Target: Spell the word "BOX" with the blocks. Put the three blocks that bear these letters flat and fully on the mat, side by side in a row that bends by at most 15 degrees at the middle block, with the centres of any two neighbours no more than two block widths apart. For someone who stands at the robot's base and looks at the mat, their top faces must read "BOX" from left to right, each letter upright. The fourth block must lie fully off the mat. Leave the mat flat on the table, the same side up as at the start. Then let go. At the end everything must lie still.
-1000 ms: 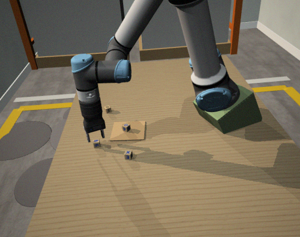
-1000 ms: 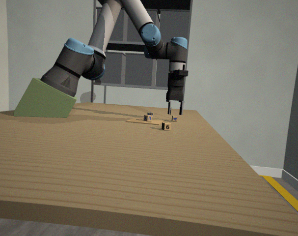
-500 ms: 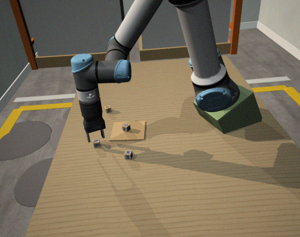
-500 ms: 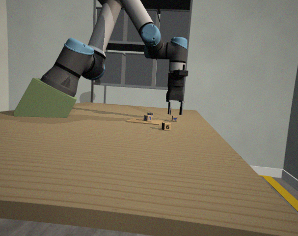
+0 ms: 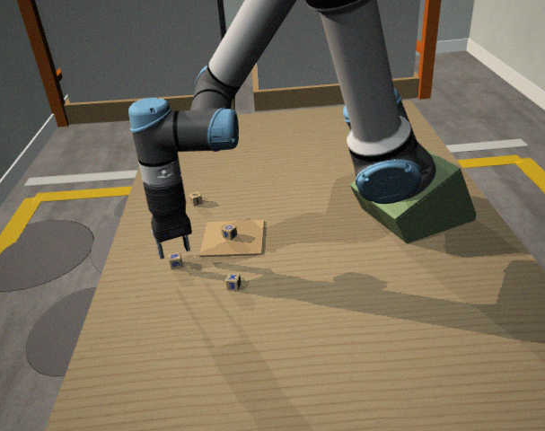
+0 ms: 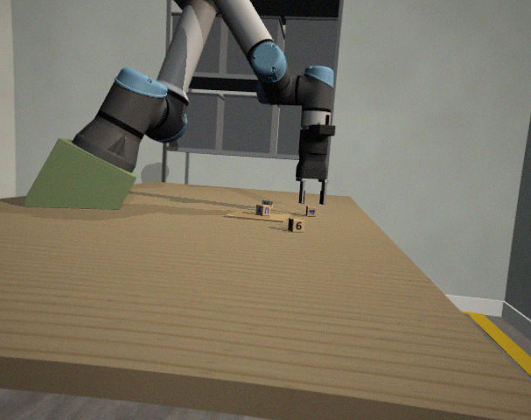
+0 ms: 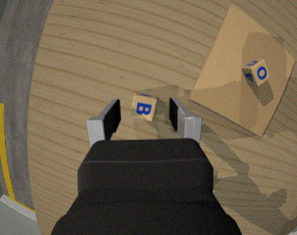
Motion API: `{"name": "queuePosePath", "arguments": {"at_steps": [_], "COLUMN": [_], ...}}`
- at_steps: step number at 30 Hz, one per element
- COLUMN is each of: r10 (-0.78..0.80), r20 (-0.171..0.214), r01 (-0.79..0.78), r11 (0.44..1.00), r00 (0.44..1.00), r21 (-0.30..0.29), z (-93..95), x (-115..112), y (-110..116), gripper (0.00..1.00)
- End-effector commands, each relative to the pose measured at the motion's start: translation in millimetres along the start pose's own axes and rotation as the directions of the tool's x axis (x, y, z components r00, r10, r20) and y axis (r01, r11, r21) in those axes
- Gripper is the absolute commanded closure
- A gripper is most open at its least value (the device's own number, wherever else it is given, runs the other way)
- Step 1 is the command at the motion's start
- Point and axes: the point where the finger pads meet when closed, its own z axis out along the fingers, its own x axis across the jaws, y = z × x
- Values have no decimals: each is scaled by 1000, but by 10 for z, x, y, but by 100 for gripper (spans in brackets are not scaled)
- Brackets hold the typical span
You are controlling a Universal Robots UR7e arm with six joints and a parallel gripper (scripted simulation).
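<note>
My gripper (image 5: pixel 173 253) (image 6: pixel 311 202) (image 7: pixel 144 109) is open and empty, pointing down just above the B block (image 5: pixel 174 261) (image 6: pixel 310 211) (image 7: pixel 144 108). That block stands on the table off the mat, its B face up and in line between the fingers in the wrist view. The O block (image 5: pixel 228 232) (image 6: pixel 262 210) (image 7: pixel 257 72) sits on the mat (image 5: pixel 213 246) (image 6: pixel 238 214) (image 7: pixel 219 73), O up, turned at an angle to the mat's edges. The X block (image 5: pixel 232 282) (image 6: pixel 267 203) lies off the mat, X up. The fourth block (image 5: pixel 196 199) (image 6: pixel 296 225) lies off the mat; its top is unclear.
The wooden table (image 5: pixel 309 371) (image 6: pixel 211 293) carries everything. The robot's green base wedge (image 5: pixel 439 208) (image 6: pixel 80 180) stands well away from the blocks, on the far side of the mat from the gripper. A table edge runs to one side of the B block.
</note>
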Motion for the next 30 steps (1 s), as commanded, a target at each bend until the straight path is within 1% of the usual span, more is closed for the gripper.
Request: {"name": "queuePosePath", "arguments": {"at_steps": [1,12,23,30], "r10": [0,0,0,0], "r20": [1,1,1,1], "r01": [0,0,0,0], "r11": [1000,1000,1000,1000], "r00": [1000,1000,1000,1000], "r21": [1,1,1,1], "z": [-4,65,268,313], "x": [-4,-5,-5,-5], "y": [-1,-1,-1,-1], "gripper": [0,0,0,0]}}
